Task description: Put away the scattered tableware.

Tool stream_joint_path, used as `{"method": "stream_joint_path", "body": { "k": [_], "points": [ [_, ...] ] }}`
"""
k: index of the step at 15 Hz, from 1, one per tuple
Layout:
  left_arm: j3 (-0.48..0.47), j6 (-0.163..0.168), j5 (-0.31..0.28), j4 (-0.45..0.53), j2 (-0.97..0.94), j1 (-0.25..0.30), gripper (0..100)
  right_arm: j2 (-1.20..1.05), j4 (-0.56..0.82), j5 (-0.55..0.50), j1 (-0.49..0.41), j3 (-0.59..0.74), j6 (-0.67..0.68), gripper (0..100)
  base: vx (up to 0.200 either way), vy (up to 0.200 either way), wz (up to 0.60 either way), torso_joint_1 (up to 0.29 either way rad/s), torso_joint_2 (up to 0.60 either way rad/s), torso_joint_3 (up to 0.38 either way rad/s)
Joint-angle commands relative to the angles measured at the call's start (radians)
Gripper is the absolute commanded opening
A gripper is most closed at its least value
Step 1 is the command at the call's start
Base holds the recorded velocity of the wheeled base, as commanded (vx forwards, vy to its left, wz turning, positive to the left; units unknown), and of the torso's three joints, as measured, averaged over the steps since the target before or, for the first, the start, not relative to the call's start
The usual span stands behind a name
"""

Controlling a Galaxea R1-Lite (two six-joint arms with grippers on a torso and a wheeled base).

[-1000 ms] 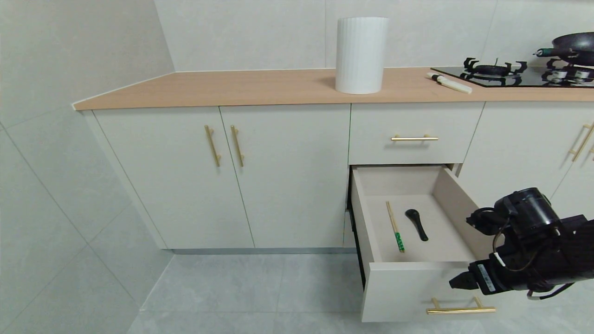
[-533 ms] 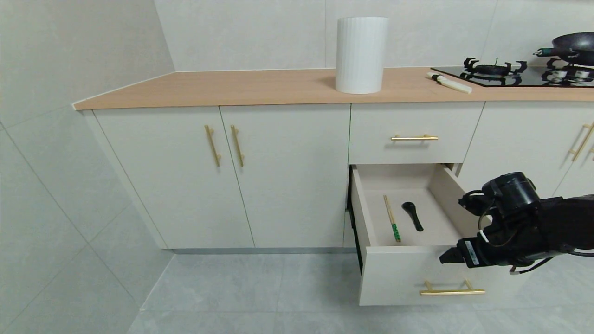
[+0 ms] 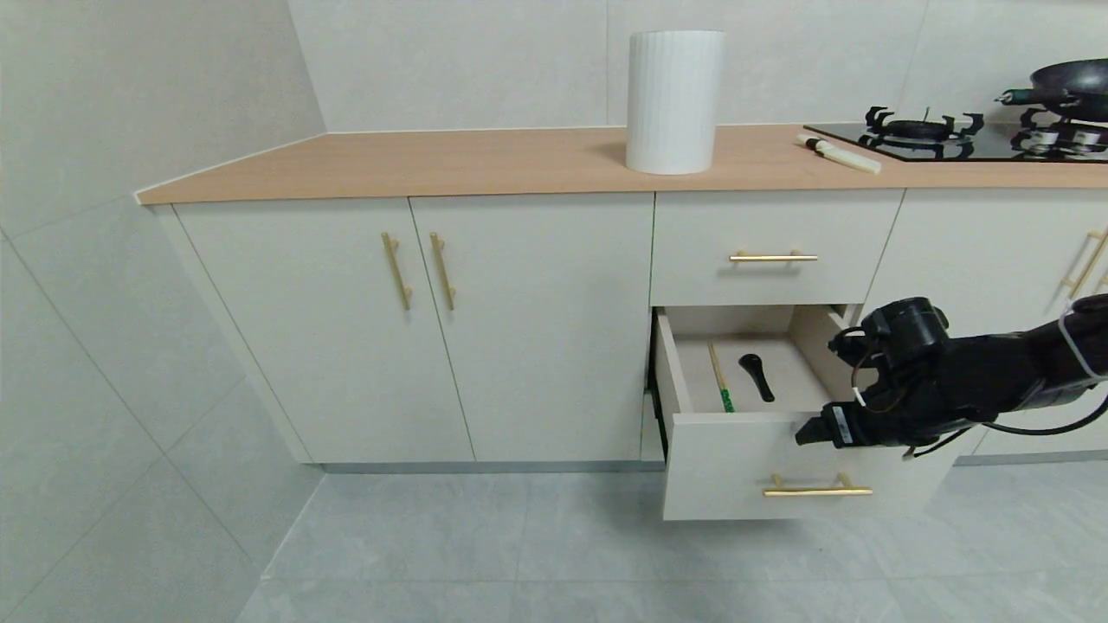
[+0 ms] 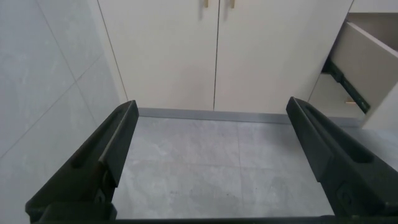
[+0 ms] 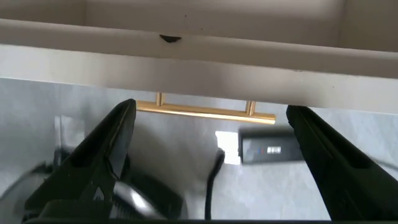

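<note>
The right gripper [image 3: 809,431] is released, its fingers spread wide and grasping nothing. Its tips are at the upper front panel of the open cream drawer [image 3: 736,472]; I cannot tell whether they touch it. Just below those tips runs the drawer's slim gold bar handle [image 3: 817,491]. In the right wrist view it lies between the two spread fingers, under the panel's top edge.

Directly above this gripper is a closed cream drawer with its own gold bar handle [image 3: 773,257]. Higher still, a light wooden countertop [image 3: 433,164] carries a tall white ribbed cylinder [image 3: 673,102], up and to the gripper's left. A cream-coloured utensil with a dark end [image 3: 838,156] lies almost straight above the gripper. Up and to its right are a black gas hob [image 3: 943,138] and a dark frying pan [image 3: 1069,82]. Two cream cabinet doors with upright gold handles [image 3: 415,329] stand well to the gripper's left.

The left gripper [image 4: 211,109] is also released, fingers wide apart and holding nothing, over grey floor tiles [image 4: 186,168]. The cabinet doors are ahead of its tips.

Inside the open drawer, just beyond the right gripper's tips and a little to their left, lie pale wooden chopsticks with green-patterned ends [image 3: 719,388] and a black spoon [image 3: 756,375]. They lie side by side without touching. The spoon is the nearer to the gripper, its bowl toward the drawer's back; the chopsticks' green ends point toward the front panel.
</note>
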Motion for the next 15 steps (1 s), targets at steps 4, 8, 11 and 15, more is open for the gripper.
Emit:
{"method": "stream_joint_path", "body": {
  "k": [4, 8, 11, 15],
  "points": [
    [0.000, -0.001, 0.000, 0.000, 0.000, 0.000, 100, 0.215, 0.005, 0.000, -0.001, -0.309, 0.003, 100, 0.000, 0.000, 0.00, 0.000, 0.00, 0.000],
    [0.000, -0.001, 0.000, 0.000, 0.000, 0.000, 100, 0.304, 0.005, -0.002, 0.001, -0.460, 0.005, 100, 0.000, 0.000, 0.00, 0.000, 0.00, 0.000],
    [0.000, -0.001, 0.000, 0.000, 0.000, 0.000, 100, 0.360, -0.001, -0.021, -0.001, -0.544, 0.020, 100, 0.000, 0.000, 0.00, 0.000, 0.00, 0.000],
    [0.000, -0.001, 0.000, 0.000, 0.000, 0.000, 100, 0.436, -0.149, -0.089, -0.011, -0.621, 0.059, 100, 0.000, 0.000, 0.00, 0.000, 0.00, 0.000]
  ]
}}
